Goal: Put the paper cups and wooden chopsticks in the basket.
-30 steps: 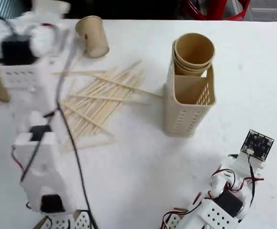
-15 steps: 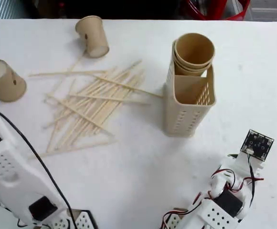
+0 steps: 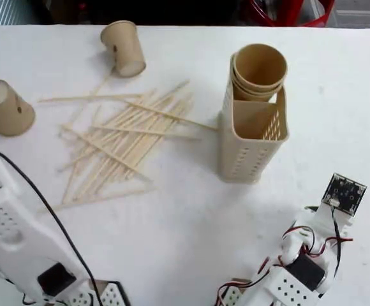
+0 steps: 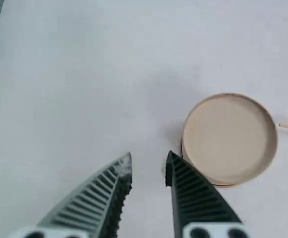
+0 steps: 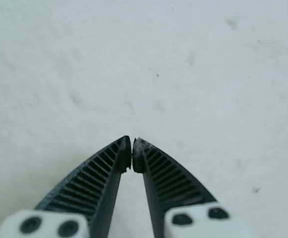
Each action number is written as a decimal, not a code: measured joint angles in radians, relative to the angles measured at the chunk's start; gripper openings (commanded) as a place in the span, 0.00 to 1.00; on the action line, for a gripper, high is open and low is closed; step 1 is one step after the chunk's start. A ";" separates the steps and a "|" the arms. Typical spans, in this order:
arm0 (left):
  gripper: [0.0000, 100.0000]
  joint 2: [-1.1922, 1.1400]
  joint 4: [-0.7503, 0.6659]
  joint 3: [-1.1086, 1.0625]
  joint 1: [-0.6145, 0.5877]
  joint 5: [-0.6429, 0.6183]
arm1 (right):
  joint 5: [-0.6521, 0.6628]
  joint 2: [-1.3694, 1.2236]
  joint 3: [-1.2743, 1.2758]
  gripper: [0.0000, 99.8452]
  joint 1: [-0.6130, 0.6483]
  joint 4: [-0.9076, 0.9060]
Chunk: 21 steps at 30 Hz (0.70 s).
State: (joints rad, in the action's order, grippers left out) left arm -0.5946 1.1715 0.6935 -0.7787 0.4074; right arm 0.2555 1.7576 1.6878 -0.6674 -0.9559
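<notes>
Withdrawn toward seven o'clock, the left gripper (image 4: 148, 166) hangs slightly parted and empty beside the nine-o'clock paper cup (image 4: 228, 139), probably lining up a grasp; the right gripper (image 5: 132, 148) sits closed, empty.

Basket (image 3: 252, 143) holds perhaps 3 nested cups (image 3: 259, 67); 2 loose cups (image 3: 124, 48) lie near scattered chopsticks (image 3: 118, 143).
</notes>
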 measured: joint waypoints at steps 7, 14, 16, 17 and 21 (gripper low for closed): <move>0.13 0.000 -0.009 -0.003 0.052 -0.012 | 0.000 0.000 0.000 0.02 0.000 0.000; 0.13 0.000 -0.009 -0.017 0.092 -0.048 | 0.000 0.000 0.000 0.02 0.000 0.000; 0.13 -0.015 -0.009 -0.026 0.094 -0.048 | 0.000 0.000 0.000 0.02 0.000 0.000; 0.13 -0.025 -0.009 -0.029 0.094 -0.048 | 0.000 0.000 0.000 0.02 0.000 0.000; 0.13 -0.051 0.006 -0.026 0.094 -0.031 | 0.000 0.000 0.000 0.02 0.000 0.000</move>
State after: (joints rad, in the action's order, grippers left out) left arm -0.6452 1.1776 0.6674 -0.6851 0.3767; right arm 0.2555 1.7576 1.6878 -0.6674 -0.9559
